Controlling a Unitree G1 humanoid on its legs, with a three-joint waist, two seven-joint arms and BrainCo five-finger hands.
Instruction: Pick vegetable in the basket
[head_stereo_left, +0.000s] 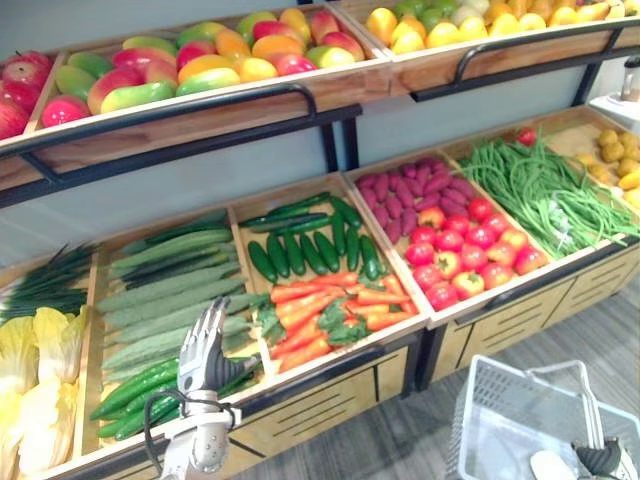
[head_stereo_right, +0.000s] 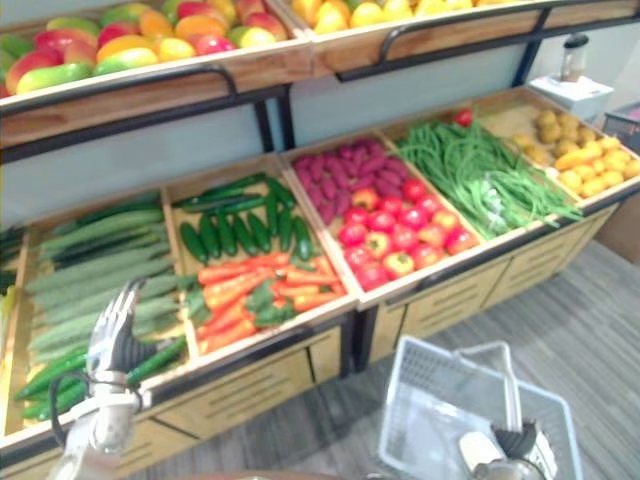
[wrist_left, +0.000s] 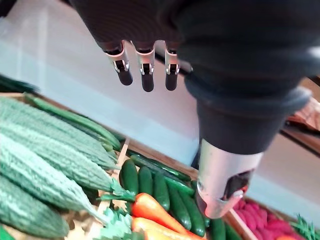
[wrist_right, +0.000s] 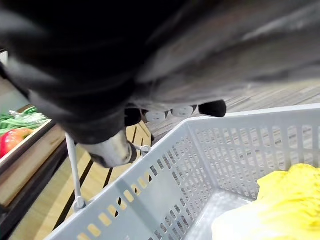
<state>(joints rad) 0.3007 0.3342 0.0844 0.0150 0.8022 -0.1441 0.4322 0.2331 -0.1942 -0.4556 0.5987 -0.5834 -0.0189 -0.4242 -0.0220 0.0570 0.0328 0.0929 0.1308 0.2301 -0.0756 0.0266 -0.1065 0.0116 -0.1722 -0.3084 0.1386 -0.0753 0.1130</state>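
Lowest on the right, the grey basket (head_stereo_left: 492, 420) is held by the right hand (head_stereo_left: 600, 458), whose fingers curl round its handle (head_stereo_right: 507, 385). A yellow leafy cabbage (wrist_right: 282, 205) lies inside on the bottom. Over at the stand, the left hand (head_stereo_left: 203, 350) hovers empty, fingers straight, above the bitter gourds (head_stereo_left: 170, 290) and cucumbers (head_stereo_left: 135, 392), near the carrots (head_stereo_left: 320, 305).
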